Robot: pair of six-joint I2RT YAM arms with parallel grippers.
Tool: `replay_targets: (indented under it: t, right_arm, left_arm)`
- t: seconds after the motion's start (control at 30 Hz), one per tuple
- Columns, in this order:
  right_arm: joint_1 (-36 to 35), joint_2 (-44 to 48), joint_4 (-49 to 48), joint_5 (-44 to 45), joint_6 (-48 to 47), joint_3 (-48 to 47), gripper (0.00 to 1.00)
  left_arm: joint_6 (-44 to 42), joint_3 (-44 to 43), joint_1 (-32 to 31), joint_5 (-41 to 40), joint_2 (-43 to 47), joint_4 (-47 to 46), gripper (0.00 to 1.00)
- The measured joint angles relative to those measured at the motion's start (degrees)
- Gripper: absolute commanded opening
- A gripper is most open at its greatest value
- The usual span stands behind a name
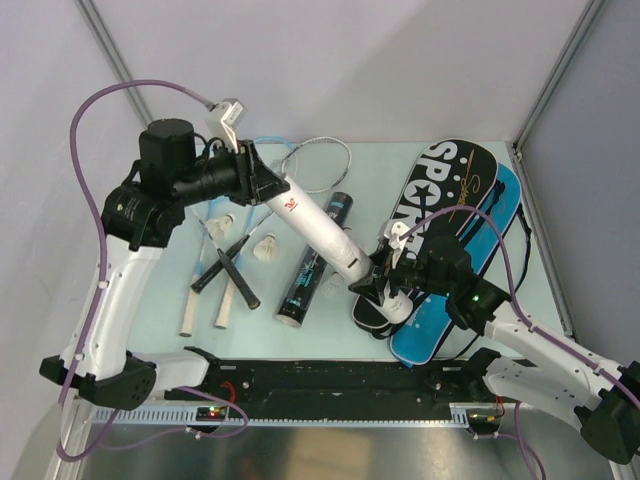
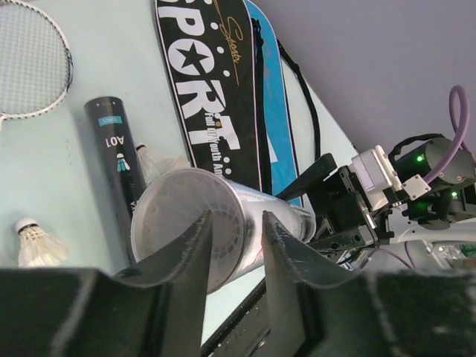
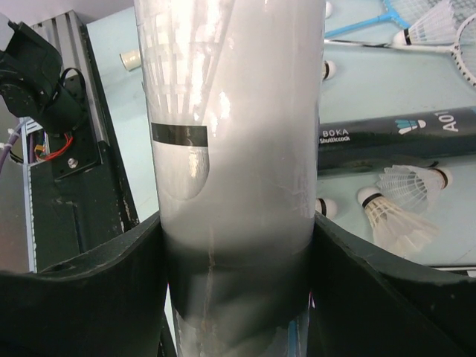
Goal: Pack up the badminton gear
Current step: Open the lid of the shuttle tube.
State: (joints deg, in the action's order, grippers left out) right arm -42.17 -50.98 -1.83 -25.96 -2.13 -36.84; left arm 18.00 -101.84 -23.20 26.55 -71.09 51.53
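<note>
Seen from above, my raised tube (image 1: 318,228) slants across mid-frame, crossing over the second tube (image 1: 305,280) lying on the table (image 1: 385,168). Rackets (image 1: 228,270) lie lower left (handles crossed), with a shuttlecock (image 1: 266,249) between them and that tube. The bags (image 1: 455,195) are stacked at right.

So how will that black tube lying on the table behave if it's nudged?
The black tube is round and lying on its side, so it would probably roll. It looks like light cardboard, so it is likely easy to shift.
</note>
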Motion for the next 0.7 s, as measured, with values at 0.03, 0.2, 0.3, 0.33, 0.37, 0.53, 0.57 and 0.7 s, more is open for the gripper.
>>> replay_targets:
  t: [0.03,0.2,0.3,0.33,0.37,0.53,0.57,0.7]
  right_arm:
    - [0.0,0.0,0.3,0.0,-0.1,0.2,0.44]
    - [0.0,0.0,1.1,0.2,-0.7,0.7,0.44]
    - [0.0,0.0,0.8,0.7,-1.2,0.9,0.44]
    - [0.0,0.0,0.5,1.1,-1.4,1.0,0.44]
    - [-0.1,0.2,0.3,1.3,-1.4,1.0,0.43]
    - [-0.1,2.4,-0.4,3.3,-2.1,1.7,0.43]
    - [-0.1,3.0,-0.4,3.7,-2.3,1.9,0.43]
    - [0.0,4.5,-0.3,4.3,-2.7,2.9,0.43]
  left_arm:
    - [0.1,0.2,0.2,0.3,-0.2,-0.1,0.22]
    - [0.6,0.6,1.2,2.1,-0.5,-0.1,0.01]
    - [1.2,0.6,2.6,3.4,-0.5,0.2,0.00]
    - [1.6,0.6,3.4,4.2,-0.6,0.5,0.00]
    - [2.0,0.6,4.3,5.0,-0.7,0.9,0.00]
    - [4.0,0.4,8.3,7.9,-2.1,2.7,0.00]
    - [4.3,0.2,8.6,8.3,-2.5,2.8,0.00]
    - [5.0,0.0,8.7,9.4,-3.3,2.8,0.00]
